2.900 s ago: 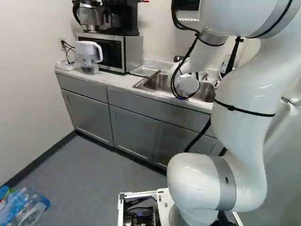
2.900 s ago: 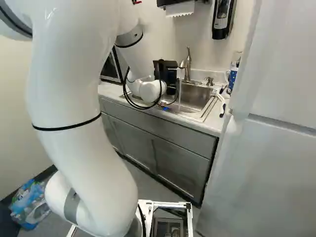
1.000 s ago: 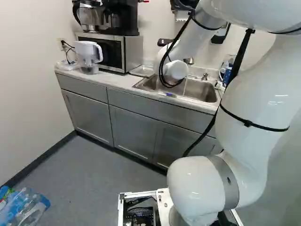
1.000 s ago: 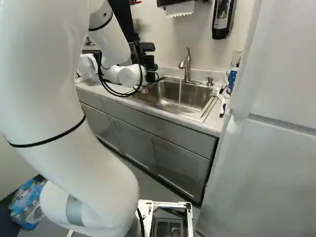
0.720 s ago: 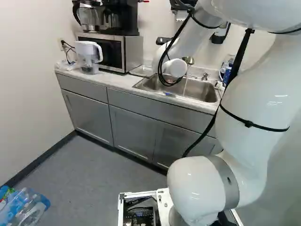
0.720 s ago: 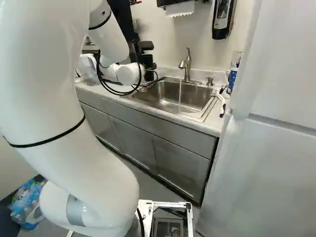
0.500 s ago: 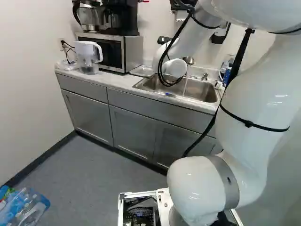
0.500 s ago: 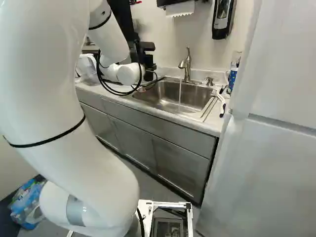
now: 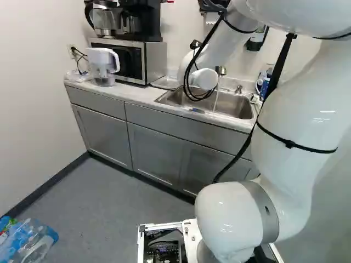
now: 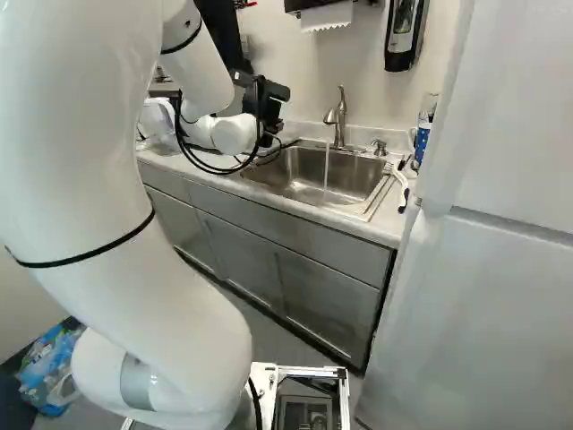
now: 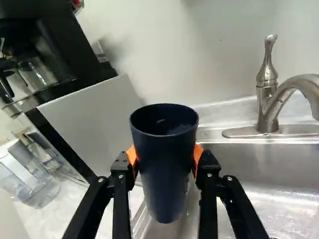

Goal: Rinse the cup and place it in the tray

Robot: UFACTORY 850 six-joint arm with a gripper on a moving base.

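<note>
Gripping the tall dark cup [image 11: 164, 169] with both fingers [image 11: 120, 172], orange pads pressed to opposite sides a little below the rim. To judge by look: light, stiff, probably plastic. Unlikely to shatter, but likely slick if wet, though less apt to slip down through the grip because of the taper toward the base. Best taken by the upper body, as here; squeeze firmly, without bowing the wall.

Located squarely between the fingers, mouth up, roughly upright, with lower body and base hanging below the pads. Over or near the edge of the sink [image 10: 354, 184], on the side toward the microwave [image 9: 152, 63]; apart from the water stream [image 10: 326, 170] under the faucet [image 10: 340, 121]. Cannot tell whether rinsed. Possibly bound next for the tray [image 9: 167, 82] on the surface [image 9: 134, 96]; before release, settle flat.
</note>
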